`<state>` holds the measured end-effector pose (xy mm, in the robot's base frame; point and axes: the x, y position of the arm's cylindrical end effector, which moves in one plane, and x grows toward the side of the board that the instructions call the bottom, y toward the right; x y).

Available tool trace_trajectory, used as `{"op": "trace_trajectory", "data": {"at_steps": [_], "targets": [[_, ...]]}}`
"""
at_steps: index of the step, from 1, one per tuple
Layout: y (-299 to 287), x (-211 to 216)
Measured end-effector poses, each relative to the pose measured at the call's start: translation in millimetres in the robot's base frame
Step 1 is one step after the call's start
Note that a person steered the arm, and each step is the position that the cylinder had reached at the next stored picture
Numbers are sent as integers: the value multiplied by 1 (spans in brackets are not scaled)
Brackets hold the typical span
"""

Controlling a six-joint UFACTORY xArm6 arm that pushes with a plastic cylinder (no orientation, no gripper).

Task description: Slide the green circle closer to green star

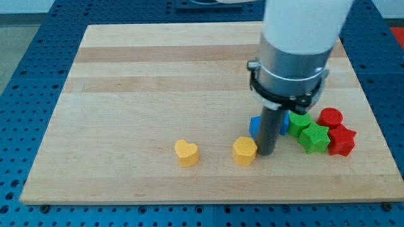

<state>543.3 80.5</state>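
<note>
The green star (315, 138) lies at the view's right on the wooden board (158, 75). The green circle (299, 120) sits just up and left of it, touching it. My tip (266, 153) rests on the board left of both green blocks, right beside the yellow hexagon (244, 151). The rod stands in front of a blue block (255, 125) and hides much of it.
A red circle (330, 117) and a red star (342, 140) sit right of the green blocks, near the board's right edge. A yellow heart (186, 152) lies left of the yellow hexagon. The arm's grey and white body (290, 57) hangs over the board's upper right.
</note>
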Motion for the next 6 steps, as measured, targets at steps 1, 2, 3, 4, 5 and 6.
{"op": "trace_trajectory", "data": {"at_steps": [1, 2, 3, 4, 5, 6], "targets": [[-19, 4], [-30, 8], [-44, 14], [-57, 23], [-57, 27], [-39, 4]]}}
